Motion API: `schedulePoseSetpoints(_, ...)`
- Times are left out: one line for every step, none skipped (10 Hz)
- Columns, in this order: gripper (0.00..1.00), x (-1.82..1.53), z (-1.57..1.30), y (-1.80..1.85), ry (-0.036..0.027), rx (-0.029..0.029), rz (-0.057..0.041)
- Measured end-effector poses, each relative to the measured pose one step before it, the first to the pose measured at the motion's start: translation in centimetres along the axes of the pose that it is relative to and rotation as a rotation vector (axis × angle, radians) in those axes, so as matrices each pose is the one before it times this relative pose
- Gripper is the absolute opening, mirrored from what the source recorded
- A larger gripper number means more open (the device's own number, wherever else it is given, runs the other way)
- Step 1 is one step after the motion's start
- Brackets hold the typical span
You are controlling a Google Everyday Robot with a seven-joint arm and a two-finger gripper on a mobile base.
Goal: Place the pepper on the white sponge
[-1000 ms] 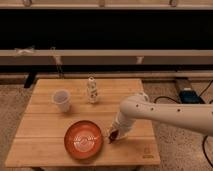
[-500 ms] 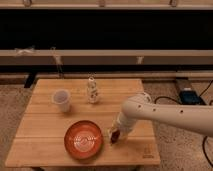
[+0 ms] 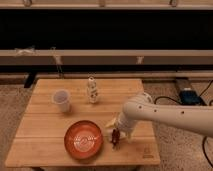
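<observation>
the white robot arm reaches in from the right and bends down over the front of the light wooden table (image 3: 45, 145), and its two-finger gripper (image 3: 116, 135) now sits low, just right of the large round orange-red bowl (image 3: 83, 139). compared with a second ago the arm's wrist has crept a little toward the front edge and dipped; the change is small, more a settling than a travel. the small dark red elongated piece at the fingertips is part of the gripper and moves with it. nothing is pinched between the fingers, and the gripper is open.

the pale cream-white piece that peeks out by the wrist is a gripper finger, spread open.

what that means, to my eye: the pepper is not in hand and not yet placed. the next move would need a grip on it, a lift and a move to the sponge before letting go.

farther back stand a clear plastic cup (image 3: 61, 100) and a small white bottle (image 3: 92, 90), well apart from the action.
</observation>
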Motion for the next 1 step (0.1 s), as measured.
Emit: schedulePoseSetpoints(0.8,0.227,-0.053,0.078,0.01401,-0.00231,0.02128)
